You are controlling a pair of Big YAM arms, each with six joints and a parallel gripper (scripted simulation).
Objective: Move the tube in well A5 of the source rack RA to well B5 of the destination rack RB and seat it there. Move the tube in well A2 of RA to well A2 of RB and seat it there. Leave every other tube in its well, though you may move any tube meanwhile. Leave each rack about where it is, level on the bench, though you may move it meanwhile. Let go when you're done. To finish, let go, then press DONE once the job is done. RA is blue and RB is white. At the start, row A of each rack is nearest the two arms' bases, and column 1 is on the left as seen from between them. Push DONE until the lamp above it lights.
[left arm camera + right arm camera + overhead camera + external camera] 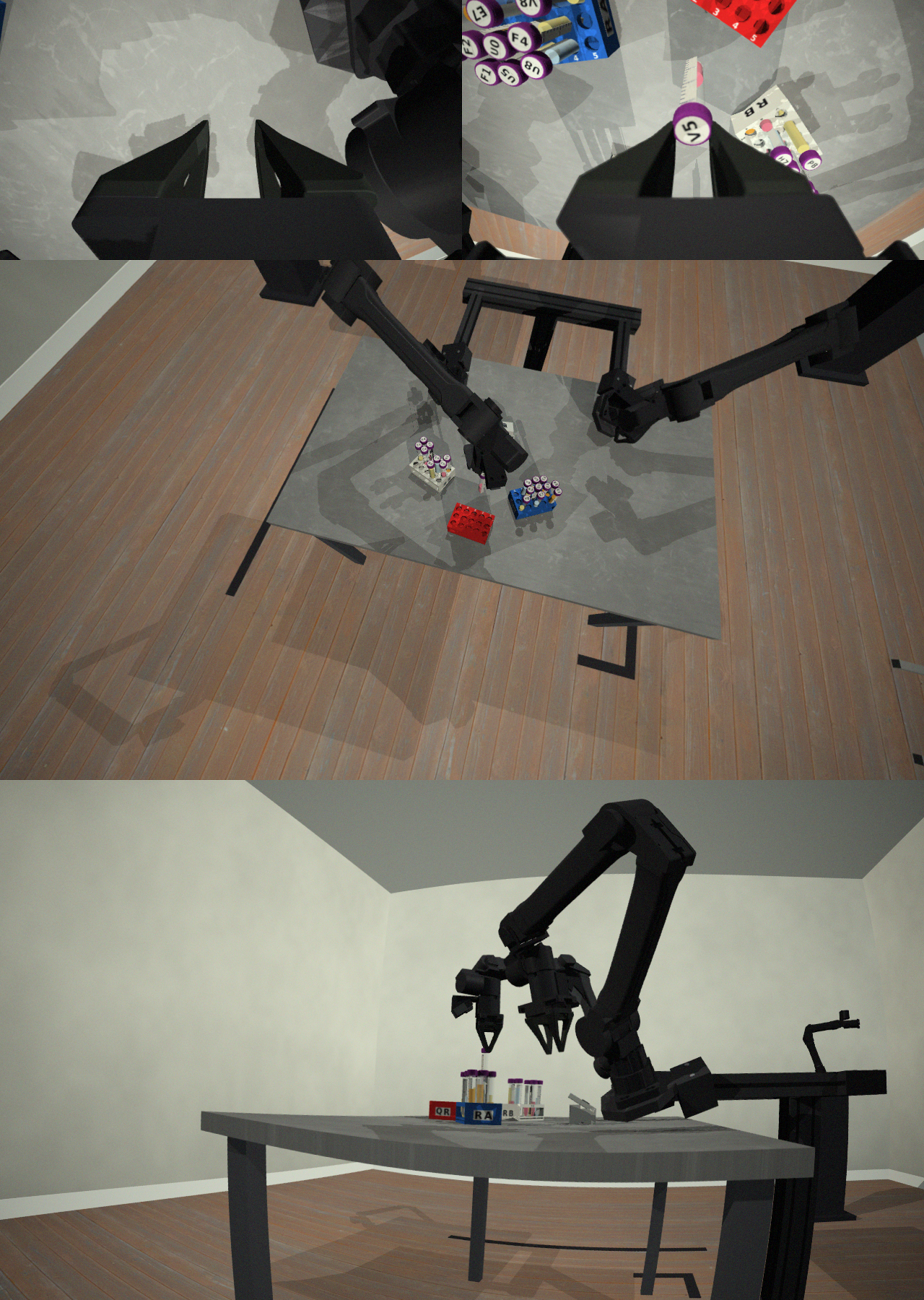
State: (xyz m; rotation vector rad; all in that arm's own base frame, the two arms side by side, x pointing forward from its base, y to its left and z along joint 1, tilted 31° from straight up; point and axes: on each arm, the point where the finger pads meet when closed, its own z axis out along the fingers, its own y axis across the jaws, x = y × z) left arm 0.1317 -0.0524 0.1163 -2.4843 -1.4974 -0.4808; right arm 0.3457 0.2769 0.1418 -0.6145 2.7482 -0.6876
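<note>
Right pincer (486, 471) (489, 1050) (693, 123) is gripping the purple-capped tube marked V5 (481, 484) (484, 1059) (692, 123); its fingers are standing narrowly apart, closed on the cap. The tube is hanging below the fingertips, pink content low in its body, out of any well and above the surface (646, 518) (517, 1161) (162, 72) (650, 108).

Top view: held tube is showing near centre, between white rack RB (424, 478) (533, 1111) (738, 123) on the left and blue rack RA (535, 513) (460, 1114) (1, 16) (613, 43) on the right. Red rack (470, 523) (442, 1110) (761, 41) is lying lower in the frame.

Right wrist view: RA is sitting upper left, many capped tubes standing in it, the well beside its printed 5 showing open. RB is sitting right of centre, carrying tubes, partly hidden behind a finger.

Left pincer (620, 435) (555, 1050) (232, 122) is hovering well apart from the racks, partly open, nothing between its fingers.
</note>
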